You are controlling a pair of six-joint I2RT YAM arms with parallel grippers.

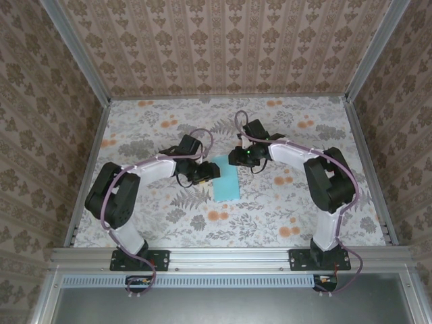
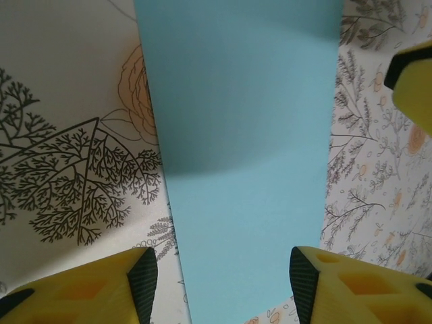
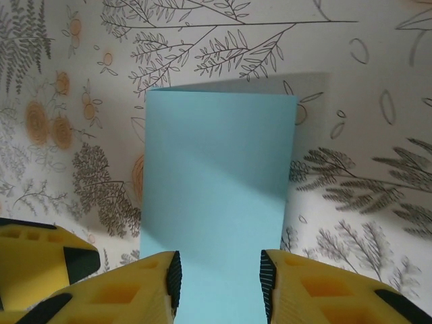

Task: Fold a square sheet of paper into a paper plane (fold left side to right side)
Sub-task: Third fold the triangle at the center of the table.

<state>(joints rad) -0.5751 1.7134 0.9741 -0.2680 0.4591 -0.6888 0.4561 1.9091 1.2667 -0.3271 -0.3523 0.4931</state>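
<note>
Left end effector (image 2: 223, 278) and right end effector (image 3: 220, 280): parted, gripping nothing, over cyan paper sheet (image 1: 226, 182); half-fold apparently done, plane creases outstanding.

A floral-patterned table (image 1: 169, 216) carries the folded cyan-blue sheet of paper (image 1: 226, 181), lying flat.

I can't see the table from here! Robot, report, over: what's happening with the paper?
Left gripper open, right gripper open, each over a paper edge. Paper flat, a rectangle, looks folded in half. Nothing blocking it.
</note>
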